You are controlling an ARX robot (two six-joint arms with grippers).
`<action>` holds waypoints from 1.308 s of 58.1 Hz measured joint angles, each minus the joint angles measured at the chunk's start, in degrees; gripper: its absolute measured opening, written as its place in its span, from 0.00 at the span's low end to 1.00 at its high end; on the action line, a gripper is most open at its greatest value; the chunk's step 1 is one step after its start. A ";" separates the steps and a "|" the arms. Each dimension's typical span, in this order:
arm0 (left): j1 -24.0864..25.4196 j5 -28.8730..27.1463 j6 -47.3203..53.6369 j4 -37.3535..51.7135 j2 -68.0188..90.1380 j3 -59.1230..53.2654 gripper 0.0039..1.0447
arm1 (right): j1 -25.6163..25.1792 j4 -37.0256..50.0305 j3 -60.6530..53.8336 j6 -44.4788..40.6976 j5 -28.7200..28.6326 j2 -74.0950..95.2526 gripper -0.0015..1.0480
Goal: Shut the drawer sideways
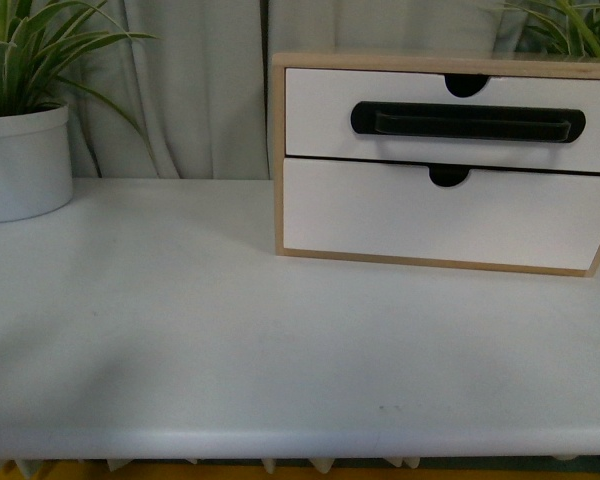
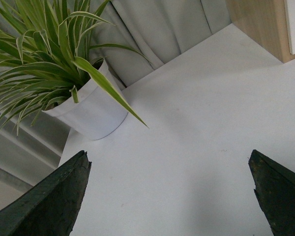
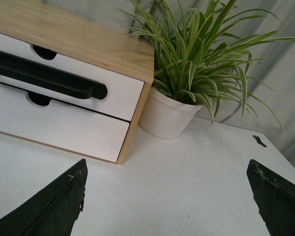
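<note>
Only the left gripper (image 2: 168, 152) and the right gripper (image 3: 167, 162) showed of the robot. In the left wrist view, two fingers (image 2: 49, 201) filled the lower left and lower right corners of the frame. They were flat wedges narrowing to a blunt point, matte black with a greenish cast and a slightly grainy surface. In the right wrist view the fingers (image 3: 280, 196) had the same shape and dark colour in the same corners, with small pale scuffs and chips along their upper edges.
</note>
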 joint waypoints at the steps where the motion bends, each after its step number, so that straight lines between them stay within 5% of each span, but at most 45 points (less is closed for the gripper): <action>1: 0.00 0.04 -0.11 0.00 0.02 0.00 0.94 | 0.02 0.00 0.00 0.09 0.00 0.11 0.91; 8: 0.24 0.55 -3.96 1.66 -0.07 -0.61 0.90 | 1.27 1.38 -1.42 6.54 -1.11 -0.79 0.81; 18: 2.32 2.54 -25.33 3.72 -4.31 -5.11 0.60 | 2.05 3.56 -7.85 15.96 -1.70 -4.63 0.54; 35: 8.98 8.87 -31.91 -0.76 -13.70 -10.05 0.07 | 2.10 4.96 -16.17 18.25 -1.66 -11.13 0.01; 76: 9.16 9.33 -32.65 -12.90 -31.19 -14.36 0.04 | 2.10 1.42 -23.17 18.56 -1.68 -22.10 0.01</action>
